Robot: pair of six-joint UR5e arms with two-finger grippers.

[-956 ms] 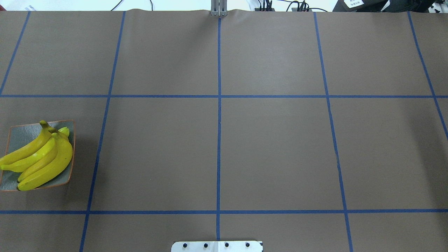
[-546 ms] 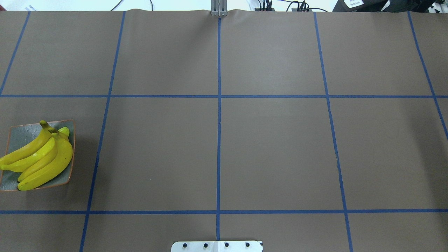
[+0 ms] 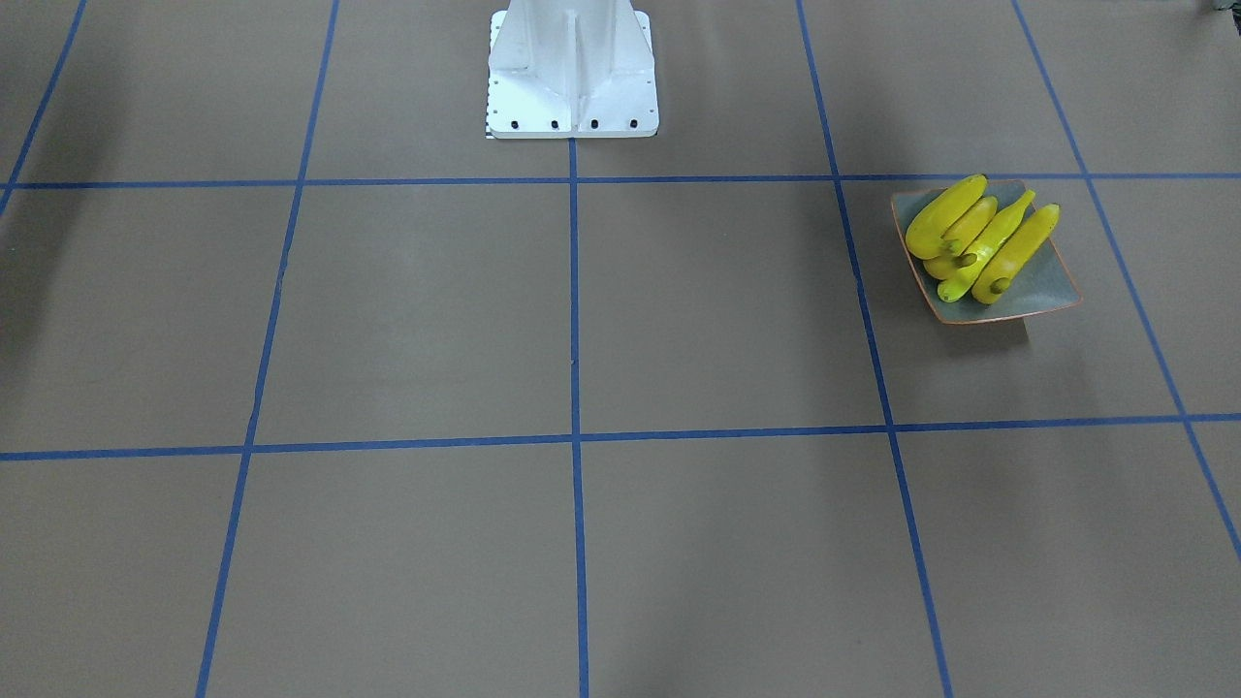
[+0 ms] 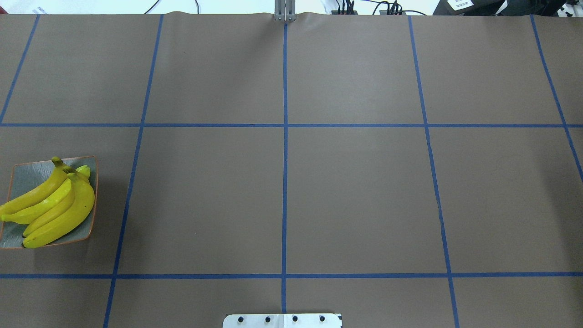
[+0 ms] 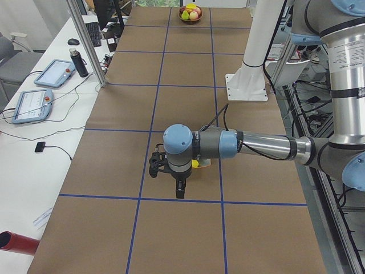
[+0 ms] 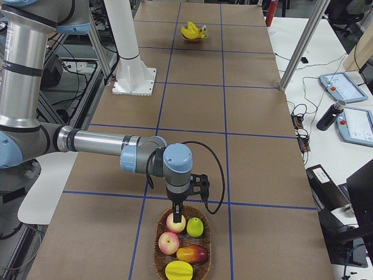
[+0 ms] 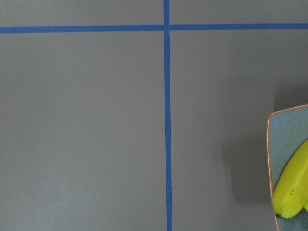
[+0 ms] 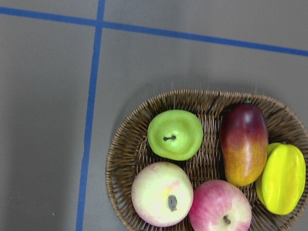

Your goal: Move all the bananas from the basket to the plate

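Note:
Several yellow bananas (image 4: 54, 207) lie bunched on the grey-green plate (image 4: 27, 175) at the table's left edge, also seen in the front-facing view as bananas (image 3: 979, 242) on the plate (image 3: 1042, 291). The left wrist view catches one banana (image 7: 293, 185) and the plate's rim (image 7: 270, 159). My left gripper (image 5: 179, 193) hangs beside the plate; I cannot tell if it is open. The wicker basket (image 8: 130, 159) holds apples, a mango and a yellow star fruit, with no banana showing in it. My right gripper (image 6: 176, 214) hovers at the basket (image 6: 158, 245) rim; its state is unclear.
The white robot base (image 3: 572, 73) stands at the table's middle edge. Blue tape lines divide the brown table. Side benches carry tablets (image 6: 342, 87), a dark bottle (image 6: 328, 115) and cables. Metal posts (image 6: 297, 46) rise at the table's far edge.

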